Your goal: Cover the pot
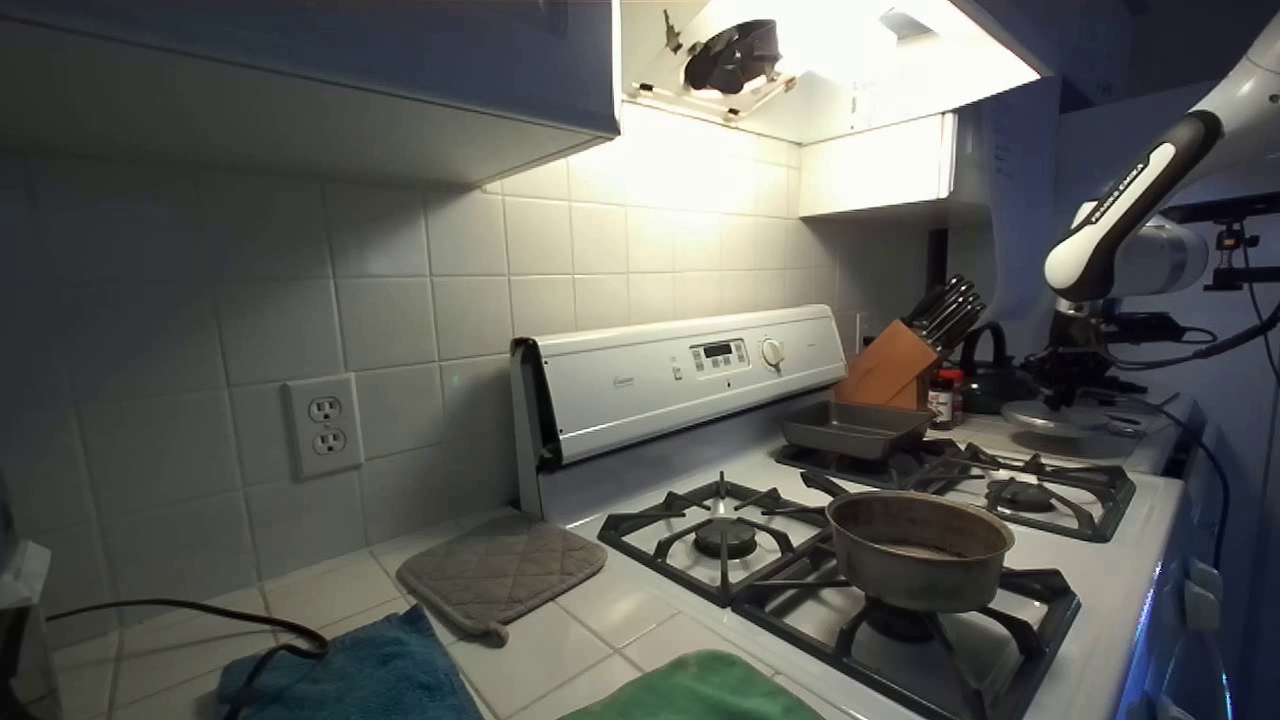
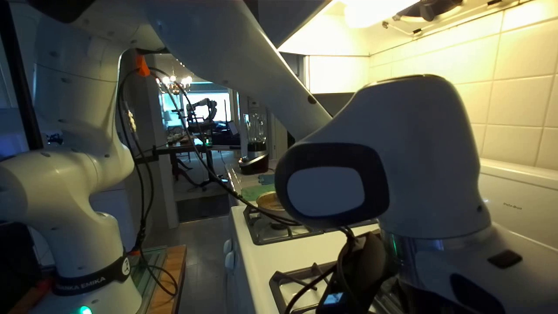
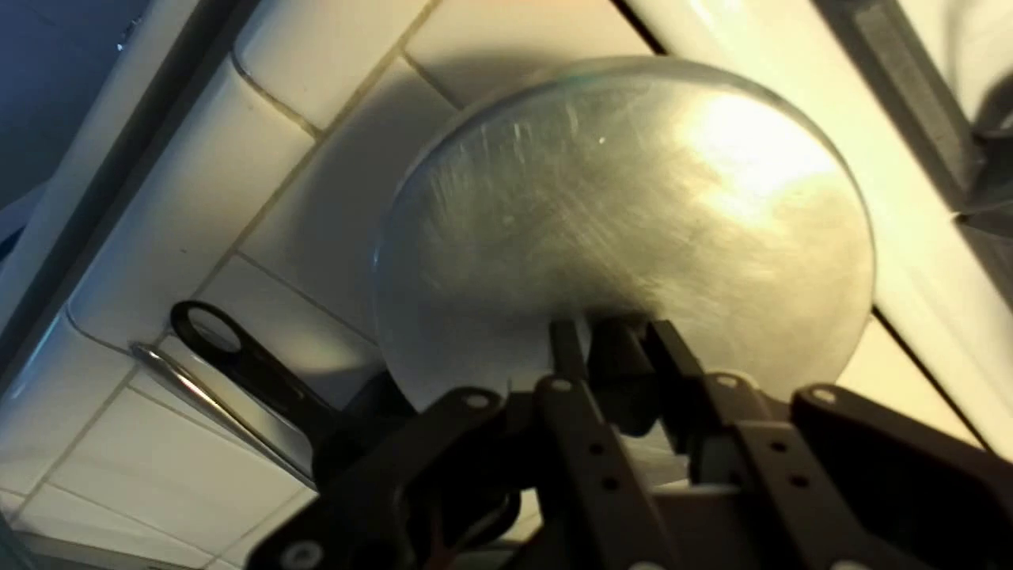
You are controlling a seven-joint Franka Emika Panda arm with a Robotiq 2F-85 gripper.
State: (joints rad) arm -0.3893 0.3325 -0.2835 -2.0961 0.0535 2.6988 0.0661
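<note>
The pot (image 1: 920,550) is round and low with dull grey-brown sides. It stands uncovered on a front burner, and part of it shows behind the arm in an exterior view (image 2: 268,201). A round metal lid (image 3: 554,214) with a dark knob is over the tiled counter beside the stove; it also shows in an exterior view (image 1: 1050,420). My gripper (image 3: 613,328) is at the lid's middle, its fingers closed around the knob (image 3: 621,372). It also shows in an exterior view (image 1: 1062,395). The lid's shadow falls on the tiles; I cannot tell how high it is.
A baking pan (image 1: 855,430) sits on a back burner. A knife block (image 1: 885,365), small jars (image 1: 942,402) and a dark kettle (image 1: 990,385) stand behind the lid. A black handle (image 3: 269,376) runs beside the lid. A pot holder (image 1: 505,570) and green cloth (image 1: 700,690) lie nearby.
</note>
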